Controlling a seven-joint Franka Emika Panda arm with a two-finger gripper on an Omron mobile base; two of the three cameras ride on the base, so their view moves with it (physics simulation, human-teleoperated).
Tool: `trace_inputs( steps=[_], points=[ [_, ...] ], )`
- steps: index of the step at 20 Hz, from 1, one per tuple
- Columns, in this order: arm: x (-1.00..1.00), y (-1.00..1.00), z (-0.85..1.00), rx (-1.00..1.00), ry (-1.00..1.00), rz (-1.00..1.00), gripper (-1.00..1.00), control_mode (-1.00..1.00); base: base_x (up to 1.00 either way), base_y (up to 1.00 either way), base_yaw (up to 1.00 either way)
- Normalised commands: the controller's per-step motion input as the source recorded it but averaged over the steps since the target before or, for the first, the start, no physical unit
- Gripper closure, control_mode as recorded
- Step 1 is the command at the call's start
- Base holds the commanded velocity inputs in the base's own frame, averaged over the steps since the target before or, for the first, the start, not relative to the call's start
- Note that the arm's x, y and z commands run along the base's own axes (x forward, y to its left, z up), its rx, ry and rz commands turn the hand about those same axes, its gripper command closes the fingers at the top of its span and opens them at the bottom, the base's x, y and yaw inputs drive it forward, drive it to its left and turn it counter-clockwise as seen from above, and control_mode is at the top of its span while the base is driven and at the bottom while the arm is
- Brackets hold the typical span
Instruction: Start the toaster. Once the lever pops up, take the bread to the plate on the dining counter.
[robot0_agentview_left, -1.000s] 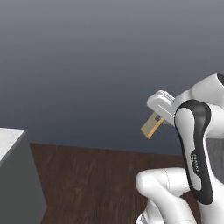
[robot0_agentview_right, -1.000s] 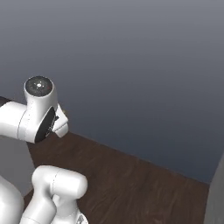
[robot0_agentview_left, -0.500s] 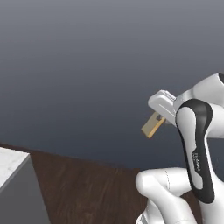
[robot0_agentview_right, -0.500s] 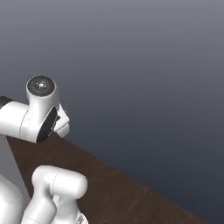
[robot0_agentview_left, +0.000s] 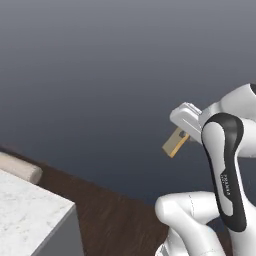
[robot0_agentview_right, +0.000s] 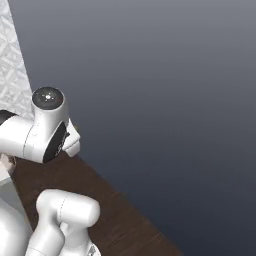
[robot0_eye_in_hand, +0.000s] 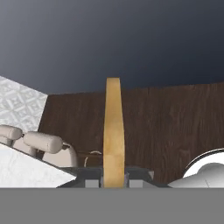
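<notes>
Gripper (robot0_eye_in_hand: 113, 177) pinching bread (robot0_eye_in_hand: 113, 131) by its upper edge | carried high near dining counter (robot0_agentview_left: 30, 210) | risk: thin slice slipping loose during transit.

The white arm (robot0_agentview_right: 42, 135) stands over dark wood floor (robot0_agentview_right: 115, 215), with possibly patterned wall (robot0_agentview_right: 12, 75) at upper left.

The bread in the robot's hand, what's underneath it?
Beneath the bread, held edge-on in the gripper, lies dark wood floor. To one side are beige stools by the white dining counter. The slice itself covers a strip of floor.
</notes>
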Motion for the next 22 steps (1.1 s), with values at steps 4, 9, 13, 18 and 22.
trace_inputs(
  steps=[4,9,13,18,22],
  points=[
    [0.0,0.0,0.0,0.0,0.0,0.0,1.0,1.0,1.0,0.14,0.46],
    [0.0,0.0,0.0,0.0,0.0,0.0,1.0,1.0,1.0,0.0,0.56],
    [0.0,0.0,0.0,0.0,0.0,0.0,1.0,1.0,1.0,0.0,0.58],
    [0.0,0.0,0.0,0.0,0.0,0.0,1.0,1.0,1.0,-0.03,0.57],
    [0.0,0.0,0.0,0.0,0.0,0.0,1.0,1.0,0.93,-0.37,0.55]
  ],
)
